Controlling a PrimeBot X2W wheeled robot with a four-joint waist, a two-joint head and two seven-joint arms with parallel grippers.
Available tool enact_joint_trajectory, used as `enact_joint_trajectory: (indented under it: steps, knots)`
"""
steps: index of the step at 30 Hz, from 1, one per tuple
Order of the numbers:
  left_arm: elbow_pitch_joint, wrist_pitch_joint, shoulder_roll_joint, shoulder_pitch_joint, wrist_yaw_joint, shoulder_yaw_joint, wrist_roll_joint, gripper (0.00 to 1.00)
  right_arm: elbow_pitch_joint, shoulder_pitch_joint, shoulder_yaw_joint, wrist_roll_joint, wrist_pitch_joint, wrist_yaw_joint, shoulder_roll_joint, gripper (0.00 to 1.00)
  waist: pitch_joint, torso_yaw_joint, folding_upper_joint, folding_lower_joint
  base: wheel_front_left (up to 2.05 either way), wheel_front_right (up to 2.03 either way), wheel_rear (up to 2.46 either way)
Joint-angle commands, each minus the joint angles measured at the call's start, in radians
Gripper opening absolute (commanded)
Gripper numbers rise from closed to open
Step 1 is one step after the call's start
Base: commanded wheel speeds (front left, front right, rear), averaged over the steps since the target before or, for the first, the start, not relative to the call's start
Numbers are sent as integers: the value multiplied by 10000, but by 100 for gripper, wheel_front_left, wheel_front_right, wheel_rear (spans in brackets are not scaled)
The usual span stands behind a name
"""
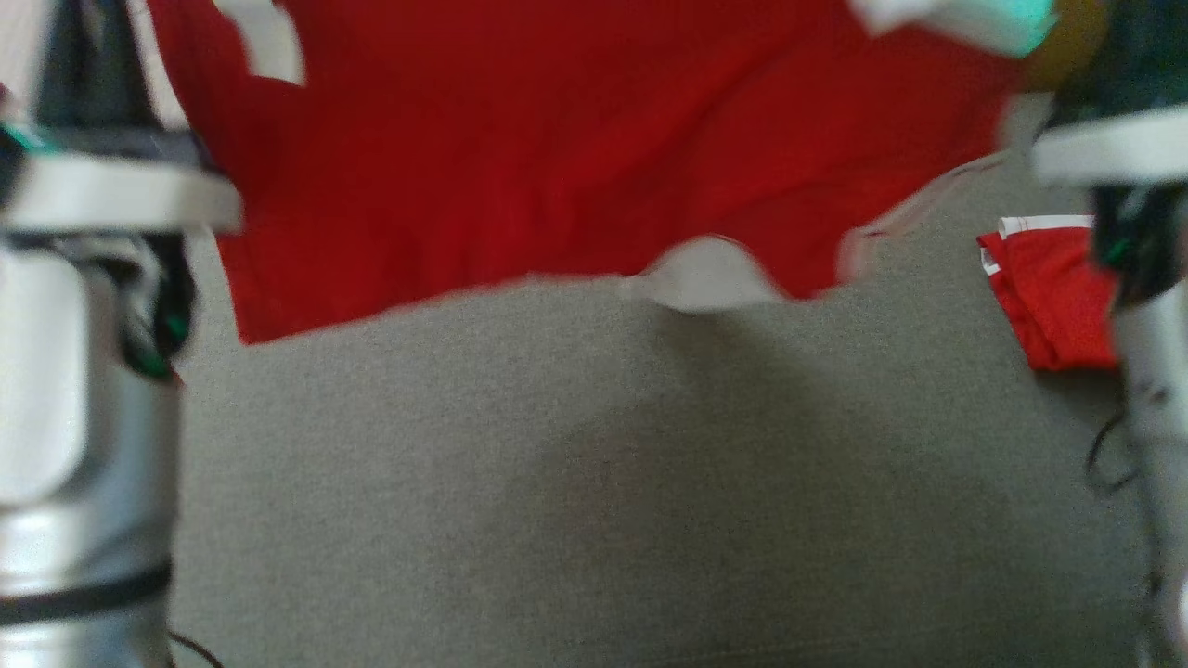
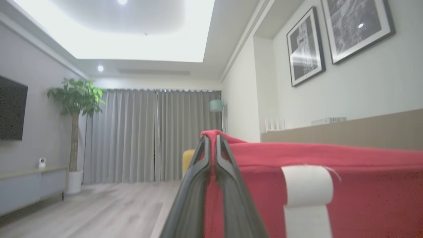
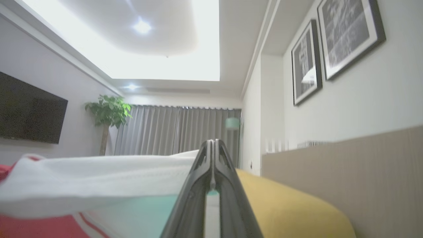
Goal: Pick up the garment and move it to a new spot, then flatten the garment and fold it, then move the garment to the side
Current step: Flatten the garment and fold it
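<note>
We hold the red garment spread above the grey fabric surface. Our left gripper pinches its red edge, and our right gripper is pressed together on its white-and-teal trim. We judge this the carrying step. Next we should lower it evenly, keeping the cloth taut so it lands flat.

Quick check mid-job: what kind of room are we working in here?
Most likely a home living room: a wall-mounted TV, a potted plant beside full-length grey curtains, and framed pictures.
</note>
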Motion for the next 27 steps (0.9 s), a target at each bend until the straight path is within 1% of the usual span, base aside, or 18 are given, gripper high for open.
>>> enact_joint_trajectory:
  steps: [1,3,6,9,11,13,16,19,22,24,27]
  knots:
    - [-400,-49,561,-790,-5,469,106,0,-519,-649,217,141,103,33,-195,0,-20,40,0,0,0,0,0]
    - [-435,123,872,-1452,-43,462,276,0,-850,-1313,262,347,431,33,-407,0,33,86,0,0,0,0,0]
    - [-239,685,1109,-2224,-88,341,421,0,-957,-2074,326,464,940,33,-628,0,254,186,0,0,0,0,0]
    - [226,1295,1104,-2785,-172,111,448,0,-685,-2623,423,519,1326,33,-650,0,799,312,0,0,0,0,0]
    - [656,1534,986,-3090,-221,-35,405,0,-282,-2927,420,584,1470,33,-526,0,1266,389,0,0,0,0,0]
    - [1135,1647,844,-3438,-156,-108,386,0,174,-3305,489,411,1425,33,-474,0,1796,442,0,0,0,0,0]
    - [1862,1263,733,-4197,30,-154,504,0,981,-4042,297,136,1056,33,-233,0,2540,462,0,0,0,0,0]
    - [2480,417,695,-5142,289,-97,674,0,1716,-4997,-243,-379,372,33,-37,0,3102,419,0,0,0,0,0]
    - [2908,47,634,-5925,530,100,682,0,2327,-5791,-830,-880,45,33,120,0,3434,362,0,0,0,0,0]
    - [3238,-16,542,-6097,584,239,569,0,2644,-5962,-1202,-1035,-23,33,258,0,3562,327,0,0,0,0,0]
    - [3883,-41,342,-5605,475,310,381,0,3066,-5468,-1179,-1121,-53,33,411,0,3568,277,0,0,0,0,0]
